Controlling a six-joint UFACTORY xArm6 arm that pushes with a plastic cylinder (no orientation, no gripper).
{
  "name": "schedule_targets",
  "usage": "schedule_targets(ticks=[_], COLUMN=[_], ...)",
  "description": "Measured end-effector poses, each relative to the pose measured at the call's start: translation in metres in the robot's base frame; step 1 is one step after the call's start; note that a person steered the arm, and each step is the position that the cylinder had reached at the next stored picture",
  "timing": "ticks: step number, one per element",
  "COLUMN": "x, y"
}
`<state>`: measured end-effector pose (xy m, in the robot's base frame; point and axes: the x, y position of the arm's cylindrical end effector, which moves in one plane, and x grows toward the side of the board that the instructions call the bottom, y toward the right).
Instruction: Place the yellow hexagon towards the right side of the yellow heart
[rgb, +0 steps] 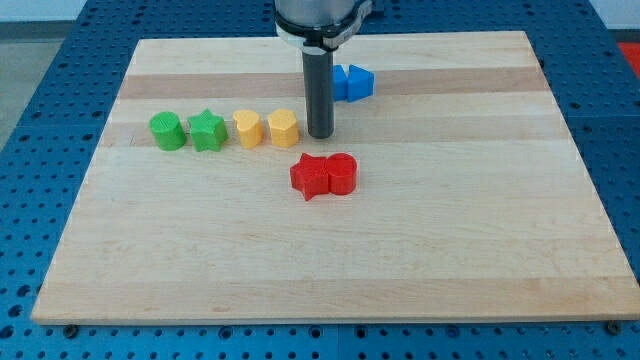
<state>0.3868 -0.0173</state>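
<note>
The yellow hexagon (284, 128) sits on the wooden board (450, 250), just right of the yellow heart (247, 129), with a small gap between them. Both lie in a row left of the board's centre. My tip (319, 135) stands on the board right beside the hexagon's right side, very near it; I cannot tell whether it touches. The dark rod rises from the tip to the arm at the view's top.
A green cylinder (167, 131) and a green star (207, 130) continue the row to the left of the heart. A red star (311, 177) and a red cylinder (342, 173) touch each other below my tip. Blue blocks (352, 83) lie behind the rod, partly hidden.
</note>
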Motion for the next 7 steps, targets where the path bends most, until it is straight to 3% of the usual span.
schedule_targets(ticks=[7], x=[0.0], y=[-0.038])
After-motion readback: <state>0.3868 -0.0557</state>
